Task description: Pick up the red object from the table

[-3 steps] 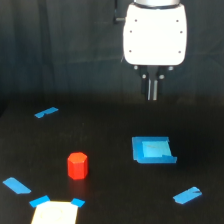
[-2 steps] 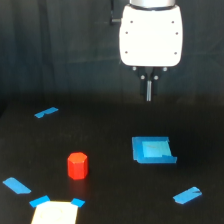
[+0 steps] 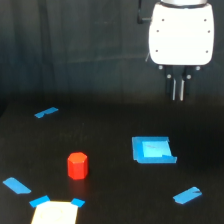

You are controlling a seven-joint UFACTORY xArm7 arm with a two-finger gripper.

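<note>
The red object [image 3: 77,165], a short upright red-orange hexagonal block, stands on the black table [image 3: 105,135] at the lower left of the exterior view. My gripper [image 3: 178,96] hangs under the white arm head [image 3: 180,33] at the upper right, high above the table and far to the exterior view's right of the block. Its two thin fingers [image 3: 174,90] point straight down with a clear gap between them, and they hold nothing.
A blue square tray [image 3: 152,150] lies below the gripper, slightly to its left. Blue tape strips lie at the far left [image 3: 46,112], lower left [image 3: 16,185] and lower right [image 3: 187,195]. A pale paper sheet [image 3: 54,213] sits at the front edge.
The arm head and gripper have shifted toward the exterior view's right at about the same height. The red block and the tray have not moved.
</note>
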